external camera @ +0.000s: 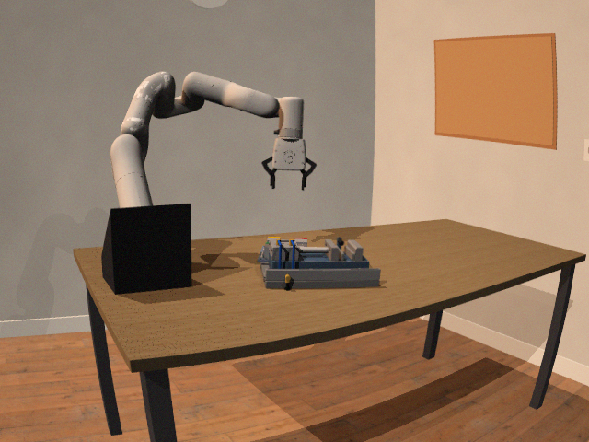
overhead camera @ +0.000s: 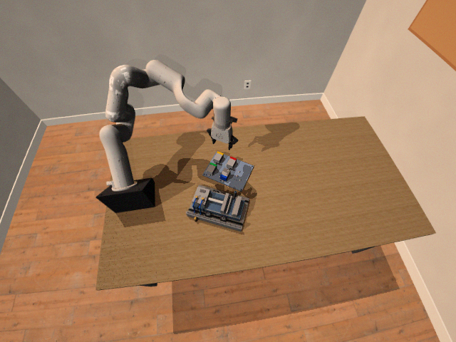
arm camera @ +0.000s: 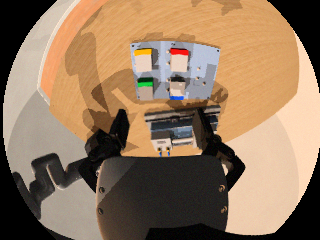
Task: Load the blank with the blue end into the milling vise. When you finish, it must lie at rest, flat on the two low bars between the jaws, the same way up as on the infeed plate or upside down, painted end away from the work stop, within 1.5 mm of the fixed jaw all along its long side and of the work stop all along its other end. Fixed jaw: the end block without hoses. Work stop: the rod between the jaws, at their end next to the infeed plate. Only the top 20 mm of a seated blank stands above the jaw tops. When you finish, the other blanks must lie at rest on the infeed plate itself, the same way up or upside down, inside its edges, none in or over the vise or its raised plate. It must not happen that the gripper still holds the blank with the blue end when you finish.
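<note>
The blank with the blue end (overhead camera: 224,174) lies on the infeed plate (overhead camera: 231,170), at the side nearest the vise; it also shows in the wrist view (arm camera: 178,88). The milling vise (overhead camera: 218,206) stands on its raised plate in front of the infeed plate, with nothing between its jaws; the block with blue hoses (overhead camera: 199,200) is at its left and the fixed jaw (overhead camera: 238,206) at its right. My gripper (overhead camera: 221,144) hangs high above the near side of the infeed plate, open and empty; it also shows in the exterior view (external camera: 288,182).
Three other blanks lie on the infeed plate: yellow-ended (overhead camera: 219,157), red-ended (overhead camera: 231,161) and green-ended (overhead camera: 211,168). The arm's black base block (overhead camera: 127,194) stands at the table's left. A small yellow-and-black part (external camera: 287,280) sits at the vise plate's front.
</note>
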You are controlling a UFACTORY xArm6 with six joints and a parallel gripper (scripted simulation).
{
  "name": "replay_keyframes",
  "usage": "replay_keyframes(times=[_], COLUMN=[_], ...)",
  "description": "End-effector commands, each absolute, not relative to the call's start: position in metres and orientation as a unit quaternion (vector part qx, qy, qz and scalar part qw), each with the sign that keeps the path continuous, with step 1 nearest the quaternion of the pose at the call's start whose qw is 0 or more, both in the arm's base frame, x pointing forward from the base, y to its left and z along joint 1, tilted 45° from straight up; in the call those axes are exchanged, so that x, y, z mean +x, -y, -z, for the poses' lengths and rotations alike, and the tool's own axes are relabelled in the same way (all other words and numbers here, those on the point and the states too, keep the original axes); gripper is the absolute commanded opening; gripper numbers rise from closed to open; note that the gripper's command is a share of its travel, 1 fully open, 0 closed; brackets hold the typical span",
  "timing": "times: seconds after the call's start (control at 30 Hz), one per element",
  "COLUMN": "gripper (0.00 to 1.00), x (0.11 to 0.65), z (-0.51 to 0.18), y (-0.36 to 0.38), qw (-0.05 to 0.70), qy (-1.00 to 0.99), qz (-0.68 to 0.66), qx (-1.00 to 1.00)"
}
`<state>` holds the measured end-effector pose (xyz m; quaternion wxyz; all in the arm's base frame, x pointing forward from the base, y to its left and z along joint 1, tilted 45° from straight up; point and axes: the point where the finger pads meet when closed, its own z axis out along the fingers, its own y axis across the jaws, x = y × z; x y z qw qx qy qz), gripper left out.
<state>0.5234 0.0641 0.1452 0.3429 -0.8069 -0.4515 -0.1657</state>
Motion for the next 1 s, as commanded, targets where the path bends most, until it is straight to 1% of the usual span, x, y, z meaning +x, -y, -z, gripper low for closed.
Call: replay_keyframes(times=[0.0,0.97], gripper=[1.0,1.0], x=[0.5129,0.5166], z=[-0.1341,-0.1381], y=[-0.0487,-0.053], qw=[0.341,0.341], qy=[0.451,0.451], qz=[0.168,0.168], qx=[-0.807,-0.807])
